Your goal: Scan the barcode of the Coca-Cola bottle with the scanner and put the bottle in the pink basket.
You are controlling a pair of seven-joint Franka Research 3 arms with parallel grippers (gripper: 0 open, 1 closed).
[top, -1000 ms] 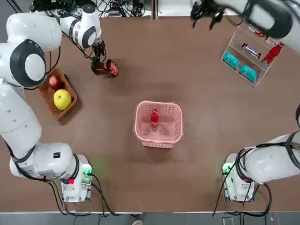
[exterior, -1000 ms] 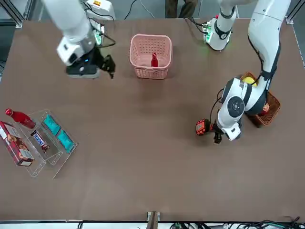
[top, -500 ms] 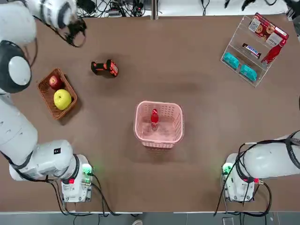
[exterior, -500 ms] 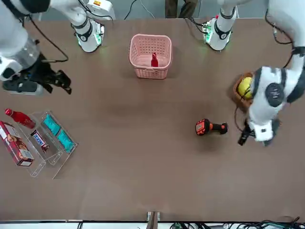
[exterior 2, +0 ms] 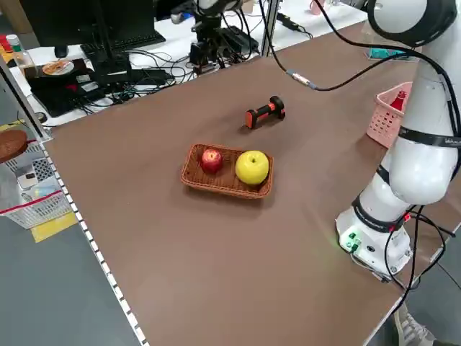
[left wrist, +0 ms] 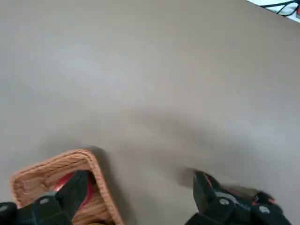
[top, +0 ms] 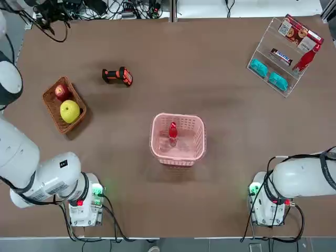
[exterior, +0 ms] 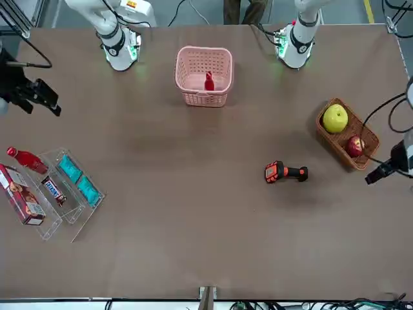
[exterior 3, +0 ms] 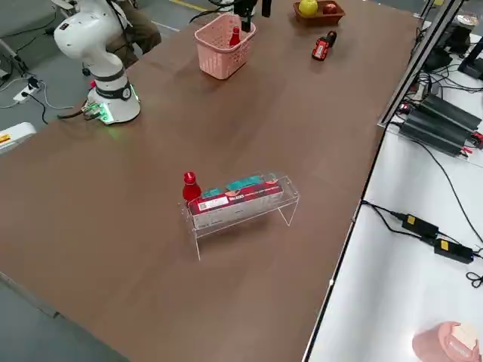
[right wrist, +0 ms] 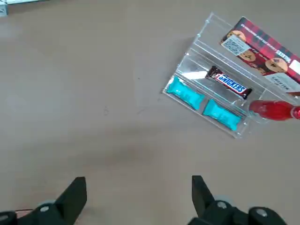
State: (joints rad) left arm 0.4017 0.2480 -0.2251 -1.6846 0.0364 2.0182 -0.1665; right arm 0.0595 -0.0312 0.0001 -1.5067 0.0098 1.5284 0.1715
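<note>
1. The Coca-Cola bottle (top: pixel 172 132) stands inside the pink basket (top: pixel 160 153), cap up, so its long axis runs vertical; it sits near the basket's middle, leaning slightly if at all.
2. The pink basket rests on the brown table (top: pixel 220 121) midway between the two arm bases, a little nearer them than the table's middle.
3. The scanner (top: pixel 117 76) lies on its side on the bare table, farther out on the robot's left. Its long axis runs across the table: the orange-red head points toward the table's middle, the black handle toward the left edge.
4. A brown wicker basket (top: pixel 54 108) holding a yellow apple (top: pixel 70 111) and a red apple (top: pixel 62 92) sits near the left edge, apart from the scanner.
5. On the far right a clear display rack (top: pixel 262 55) holds two teal packets (top: pixel 268 74), a Snickers bar (top: pixel 281 56) and a red snack box (top: pixel 294 31); a second red bottle (top: pixel 306 59) lies at its end.
6. The left gripper (top: pixel 52 11) hangs over the far left corner, fingers spread wide, holding nothing.
7. The right gripper (exterior: pixel 39 100) is raised over the table's right part, fingers spread, also holding nothing.
8. Beyond the far edge, cables and power strips (exterior 2: pixel 403 104) crowd a white bench; a monitor (exterior 2: pixel 86 25) stands there.
</note>
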